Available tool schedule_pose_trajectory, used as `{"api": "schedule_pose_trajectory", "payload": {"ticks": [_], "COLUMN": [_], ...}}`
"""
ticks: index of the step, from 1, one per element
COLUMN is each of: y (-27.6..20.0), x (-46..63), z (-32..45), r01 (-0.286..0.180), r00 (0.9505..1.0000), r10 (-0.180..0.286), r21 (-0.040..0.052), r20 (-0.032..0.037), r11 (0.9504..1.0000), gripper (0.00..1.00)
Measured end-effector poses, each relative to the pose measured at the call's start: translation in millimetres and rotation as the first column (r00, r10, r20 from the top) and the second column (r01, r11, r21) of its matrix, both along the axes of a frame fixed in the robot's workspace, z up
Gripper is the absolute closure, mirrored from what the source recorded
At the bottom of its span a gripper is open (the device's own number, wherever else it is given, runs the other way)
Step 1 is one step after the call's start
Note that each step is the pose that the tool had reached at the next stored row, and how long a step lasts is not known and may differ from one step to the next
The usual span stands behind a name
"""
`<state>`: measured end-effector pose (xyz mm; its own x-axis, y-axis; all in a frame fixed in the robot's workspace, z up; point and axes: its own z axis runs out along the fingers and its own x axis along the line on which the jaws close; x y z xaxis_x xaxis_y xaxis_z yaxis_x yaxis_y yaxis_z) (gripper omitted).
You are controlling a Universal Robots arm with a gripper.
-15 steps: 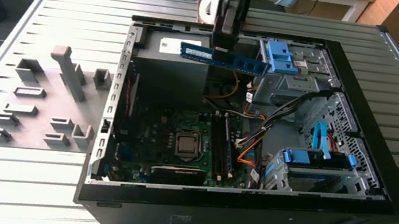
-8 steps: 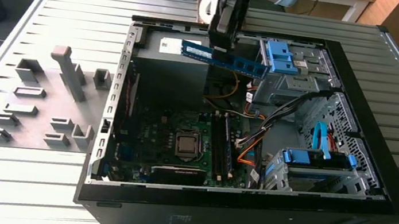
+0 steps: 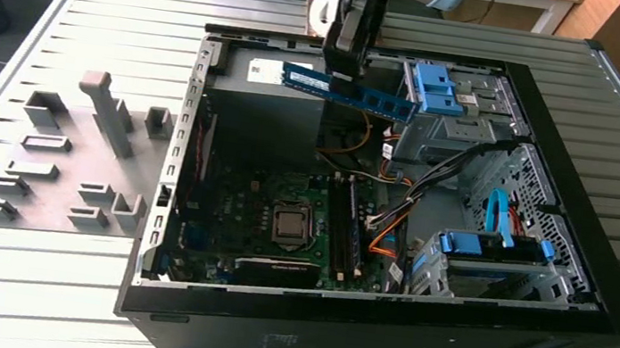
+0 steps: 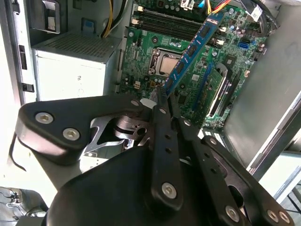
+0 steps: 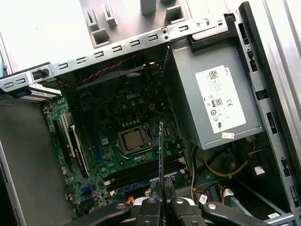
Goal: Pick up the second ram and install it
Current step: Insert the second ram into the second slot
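1. The second ram [image 3: 348, 94] hangs tilted in the air over the far part of the open computer case [image 3: 387, 319], above the motherboard [image 3: 228, 199].
2. The gripper [image 3: 344, 69] is clenched on the stick.
3. The case lies on a slatted table [image 3: 55, 284]; grey fixture blocks [image 3: 113, 121] stand at the exterior view's left.

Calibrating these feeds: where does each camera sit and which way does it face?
Exterior view: off the arm, high up, looking down at a slant into the open computer case; shows the gripper shut on the second ram above it.
Second wrist view: on the arm behind the gripper, looking past its dark linkages onto the motherboard.
First wrist view: on the arm, looking down past the gripper at the power supply and board.
Shared: both wrist views show the CPU socket and the held ram.
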<state>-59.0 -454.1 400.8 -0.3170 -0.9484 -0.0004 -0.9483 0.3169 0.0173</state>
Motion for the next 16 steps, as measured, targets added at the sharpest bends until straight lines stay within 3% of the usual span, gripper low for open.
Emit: {"api": "schedule_pose_trajectory", "payload": {"ticks": [7, 16], "y": [0.0, 0.0], "x": [0.0, 0.0], "z": [0.0, -0.2], "r01": [0.003, 0.063], "r00": [1.0000, 0.9980], "r10": [-0.003, -0.063], "r21": [-0.0001, 0.0000], "r20": [0.0000, 0.0000], "r11": [1.0000, 0.9980], "gripper": [0.86, 0.86]}}
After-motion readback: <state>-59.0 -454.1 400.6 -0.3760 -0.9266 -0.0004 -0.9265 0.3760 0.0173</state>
